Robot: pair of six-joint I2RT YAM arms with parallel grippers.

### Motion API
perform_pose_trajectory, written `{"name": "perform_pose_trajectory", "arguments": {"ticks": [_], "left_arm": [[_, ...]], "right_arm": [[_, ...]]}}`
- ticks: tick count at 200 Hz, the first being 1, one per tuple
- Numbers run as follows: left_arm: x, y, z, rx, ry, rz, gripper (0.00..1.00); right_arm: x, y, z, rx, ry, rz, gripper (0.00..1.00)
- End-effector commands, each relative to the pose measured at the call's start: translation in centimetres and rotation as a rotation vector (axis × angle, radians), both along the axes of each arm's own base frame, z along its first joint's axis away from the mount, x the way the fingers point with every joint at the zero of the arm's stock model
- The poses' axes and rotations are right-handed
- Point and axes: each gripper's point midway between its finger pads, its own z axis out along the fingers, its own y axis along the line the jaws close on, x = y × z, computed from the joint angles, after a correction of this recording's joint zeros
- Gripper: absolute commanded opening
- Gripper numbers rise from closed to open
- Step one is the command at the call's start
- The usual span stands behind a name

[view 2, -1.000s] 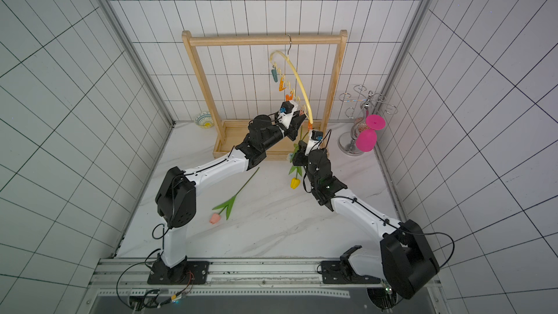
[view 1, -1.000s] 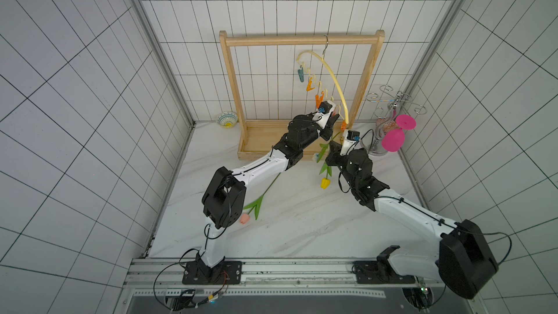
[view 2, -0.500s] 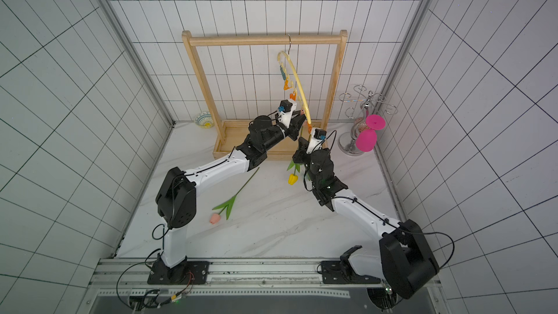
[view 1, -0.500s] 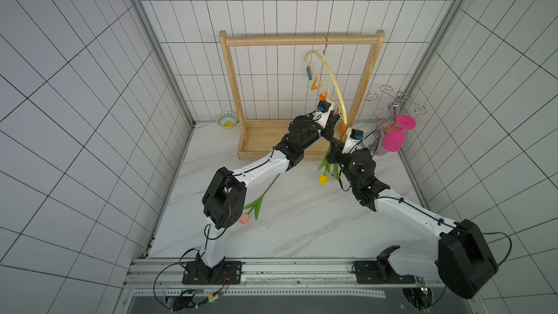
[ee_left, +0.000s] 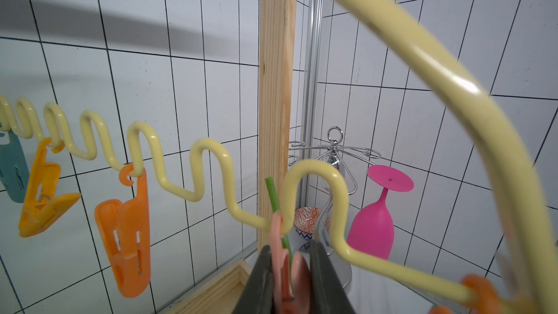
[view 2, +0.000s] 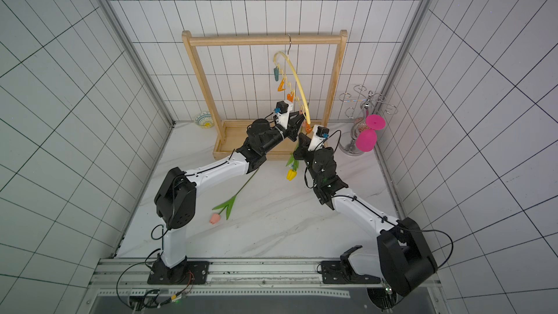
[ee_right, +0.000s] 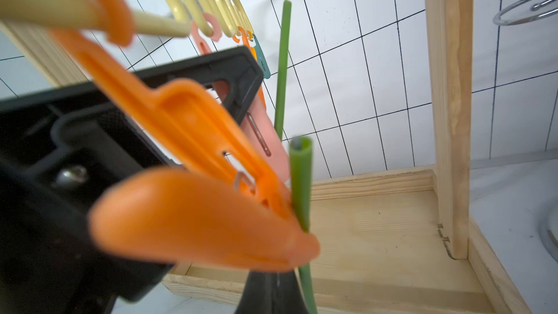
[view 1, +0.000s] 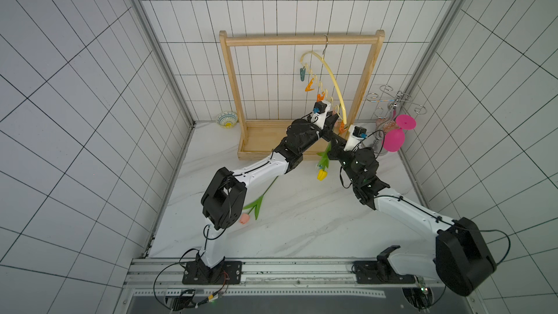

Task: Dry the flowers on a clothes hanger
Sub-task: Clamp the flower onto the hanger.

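Note:
The clothes hanger (view 1: 329, 69) hangs tilted from the rack's rail. My left gripper (ee_left: 290, 247) is shut on its pink clip (ee_left: 276, 231), and a green stem (ee_left: 273, 197) stands in that clip. The same stem (ee_right: 282, 70) lines up with the closed fingers of my right gripper (ee_right: 276, 273). A nearer stem (ee_right: 300, 176) sits in the mouth of an orange clip (ee_right: 196, 206). A yellow tulip (view 1: 321, 174) hangs head down under both grippers; I cannot tell which stem is its own. The pink tulip (view 1: 244, 218) lies on the table beside the left arm.
The wooden rack (view 1: 302, 40) with its tray base stands at the back. To its right is a silver stand (view 1: 392, 104) holding a magenta goblet (view 1: 394, 140). A small bowl (view 1: 226, 119) sits in the back left corner. Teal and orange clips (ee_left: 126, 231) hang further along the wavy bar.
Both grippers and the yellow tulip have risen slightly toward the hanger. The hanger has swung a little. My left gripper has tightened on the pink clip.

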Motion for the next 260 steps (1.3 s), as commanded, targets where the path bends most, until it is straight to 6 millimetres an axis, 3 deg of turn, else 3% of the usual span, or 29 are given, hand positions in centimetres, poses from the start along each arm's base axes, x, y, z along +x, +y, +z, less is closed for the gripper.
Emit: {"name": "perform_pose_trajectory", "arguments": {"ticks": [1,53,88,135,176,222,260], "left_arm": [[-0.9,0.2,0.9,-0.017,-0.003,-0.014,0.21],[-0.8,0.1,0.7,-0.034,0.011,-0.021,0.25],[-0.9,0.1,0.8,-0.034,0.009,-0.022,0.45],[-1.1,0.2,0.8,-0.021,0.001,-0.027,0.53],[-1.2,0.3,0.7,-0.006,-0.003,-0.025,0.62],[-1.3,1.3,-0.2,-0.002,0.027,0.013,0.71],[-1.4,3.0,-1.1,0.033,0.020,0.080,0.87]], "right_arm": [[-0.3,0.6,1.4,0.015,-0.061,0.045,0.00],[-0.4,0.5,1.3,0.006,-0.054,0.047,0.00],[-0.4,0.6,1.3,-0.002,-0.049,0.052,0.00],[-0.4,0.4,1.1,-0.016,-0.044,0.046,0.02],[-0.5,0.2,0.6,-0.047,-0.020,0.038,0.28],[-0.7,-0.3,0.6,-0.068,-0.019,0.019,0.33],[-0.8,-0.4,0.5,-0.095,0.013,0.018,0.34]]}}
